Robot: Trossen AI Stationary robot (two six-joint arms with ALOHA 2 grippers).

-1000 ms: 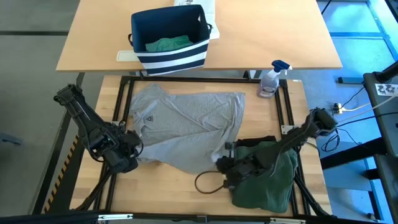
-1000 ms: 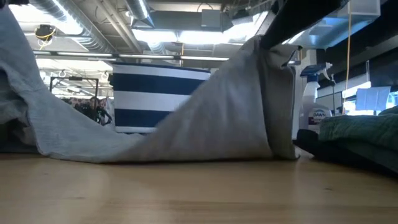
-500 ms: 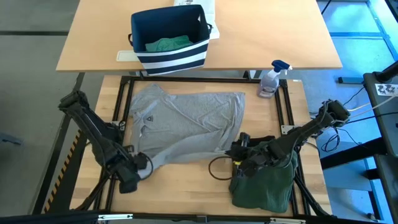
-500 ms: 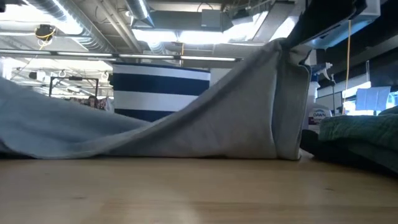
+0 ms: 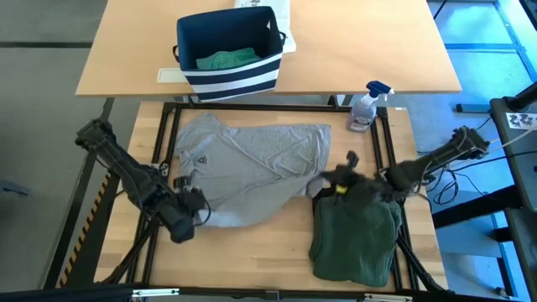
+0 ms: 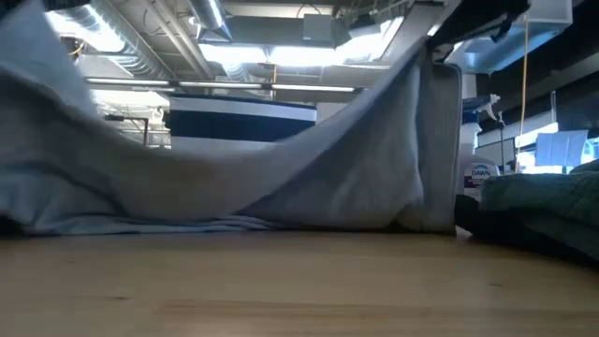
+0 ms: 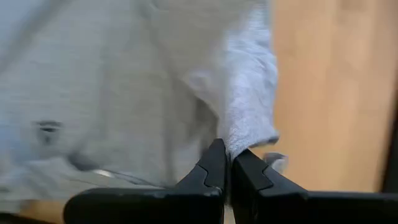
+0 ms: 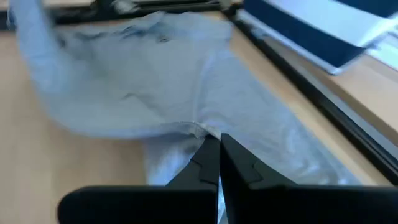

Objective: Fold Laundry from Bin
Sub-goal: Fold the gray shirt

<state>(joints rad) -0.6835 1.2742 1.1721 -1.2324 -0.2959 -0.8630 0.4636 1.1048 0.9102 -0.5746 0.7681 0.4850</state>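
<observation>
A light grey shirt (image 5: pixel 252 164) lies spread across the middle of the table, its near edge raised at both ends. My left gripper (image 5: pixel 198 215) is shut on the shirt's near left part, and my right gripper (image 5: pixel 325 181) is shut on its near right part. A dark green garment (image 5: pixel 357 239) lies in a heap at the near right, just under my right arm. The striped navy bin (image 5: pixel 226 52) stands on the far table with teal-green laundry (image 5: pixel 225 59) inside. My left gripper pinches a bunched edge of the grey shirt (image 7: pixel 247 138) between its two shut fingers, pointing steeply down. The cloth rises to the fingers (image 6: pixel 37 56) and sags slack to the table beyond. My right gripper pinches the shirt's hem (image 8: pixel 198 131) between its shut fingers, slanting down from the table's right. That corner is lifted clear (image 6: pixel 432 70), and the cloth slopes down from it to the table.
A spray bottle (image 5: pixel 366 107) stands at the far right of the work table. A black frame (image 5: pixel 277 106) runs along the table's far edge and sides. Bare wood (image 5: pixel 252 252) shows along the near edge.
My right gripper has gone up and toward the far right, drawing the shirt's near right corner off the table's near middle to beside the green garment. My left gripper has shifted a little toward the right with its corner. The shirt's far part has stayed flat.
</observation>
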